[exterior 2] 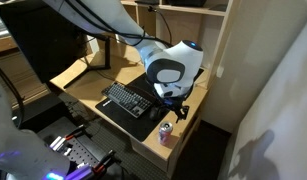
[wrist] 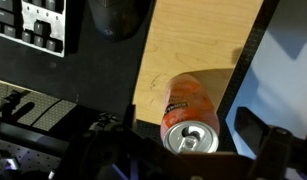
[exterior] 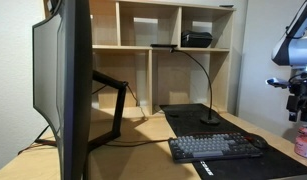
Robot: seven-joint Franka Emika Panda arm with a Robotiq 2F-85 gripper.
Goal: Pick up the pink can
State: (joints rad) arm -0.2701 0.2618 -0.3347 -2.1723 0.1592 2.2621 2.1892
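The pink can (wrist: 188,105) stands upright on the wooden desk near its corner, its silvery top facing the wrist camera. It also shows in both exterior views (exterior: 304,143) (exterior 2: 165,132). My gripper (wrist: 181,142) hangs right above the can, its two dark fingers spread wide on either side of the can's top without touching it. In the exterior views the gripper (exterior: 298,103) (exterior 2: 174,104) is a short way above the can. It is open and empty.
A black keyboard (exterior: 215,147) (exterior 2: 126,99) and a mouse (exterior: 256,142) lie on a black desk mat beside the can. A large monitor (exterior: 68,80) stands at the other end. A gooseneck stand (exterior: 208,118) and a wooden shelf (exterior: 173,45) are behind. The desk edge is close to the can.
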